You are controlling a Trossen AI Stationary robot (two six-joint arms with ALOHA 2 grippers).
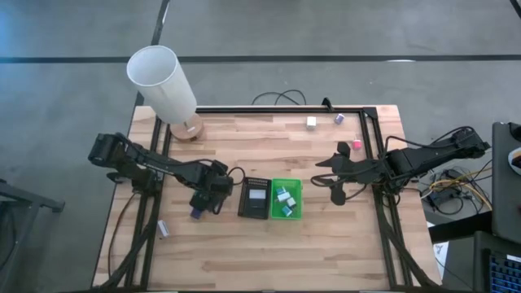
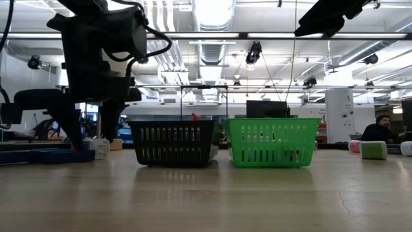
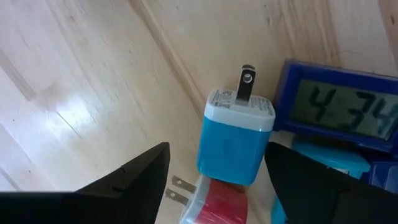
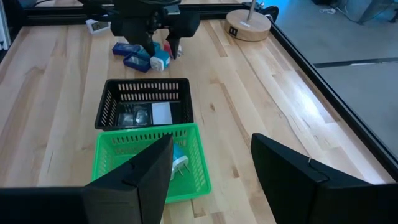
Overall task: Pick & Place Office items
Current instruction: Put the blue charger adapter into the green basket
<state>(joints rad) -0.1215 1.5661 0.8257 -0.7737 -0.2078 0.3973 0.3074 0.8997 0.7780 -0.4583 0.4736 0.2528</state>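
- Office items: a blue plug adapter (image 3: pixel 236 140) stands on end by the worktop's left edge, prongs up, so the flat sides are easy to grab. A red one (image 3: pixel 217 202) and a dark-blue clock (image 3: pixel 339 112) lie right beside it.
- Left gripper (image 3: pixel 214 168) sits low over that pile, fingers wide open either side of the blue adapter, not squeezing anything yet by the look of it.
- Black basket (image 1: pixel 254 198) and green basket (image 1: pixel 286 198) sit side by side mid-worktop, some items already dropped in.
- Right gripper (image 4: pixel 208 165) hangs near the right edge, half open, holding nothing.
- A few tiny blocks (image 1: pixel 311 122) are left along the far edge.
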